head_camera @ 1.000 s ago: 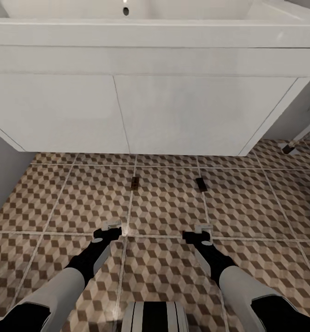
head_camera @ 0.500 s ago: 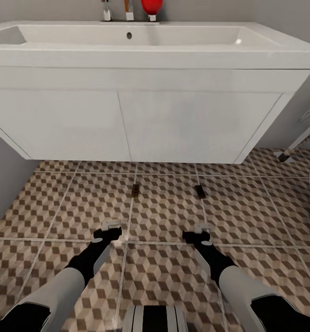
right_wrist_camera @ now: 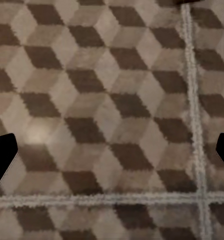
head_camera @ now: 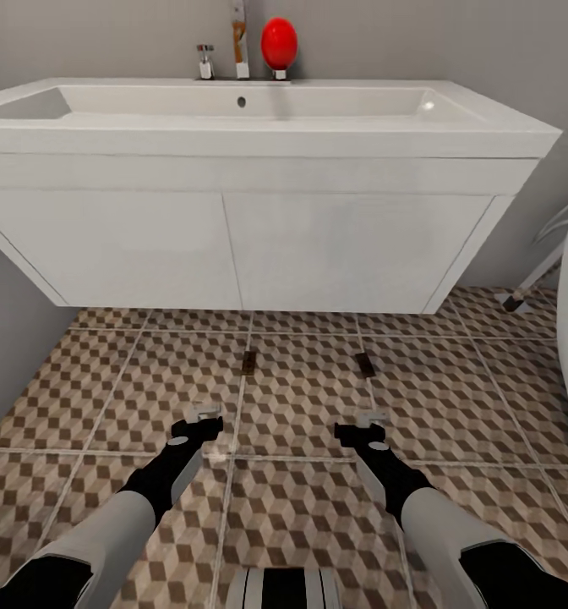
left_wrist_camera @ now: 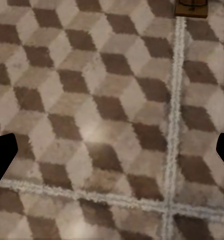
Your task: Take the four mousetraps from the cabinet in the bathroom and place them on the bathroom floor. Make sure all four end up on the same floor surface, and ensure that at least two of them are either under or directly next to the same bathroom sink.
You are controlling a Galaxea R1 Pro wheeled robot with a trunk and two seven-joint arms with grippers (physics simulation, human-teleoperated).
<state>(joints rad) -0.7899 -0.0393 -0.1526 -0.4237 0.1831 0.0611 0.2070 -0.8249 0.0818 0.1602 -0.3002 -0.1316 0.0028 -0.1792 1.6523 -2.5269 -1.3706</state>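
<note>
The whole upper body has tilted upward; both arms reach low over the bathroom floor (head_camera: 301,397), jaws released.

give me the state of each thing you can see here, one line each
Left small flat dark-brown mousetrap: lying flat on the tiled floor, on a grout line, free of any hand.
Right small flat dark-brown mousetrap: lying flat on the floor, free.
White two-door sink cabinet: doors closed.
Left hand: open, empty, over the floor.
Right hand: open, empty, over the floor.
</note>
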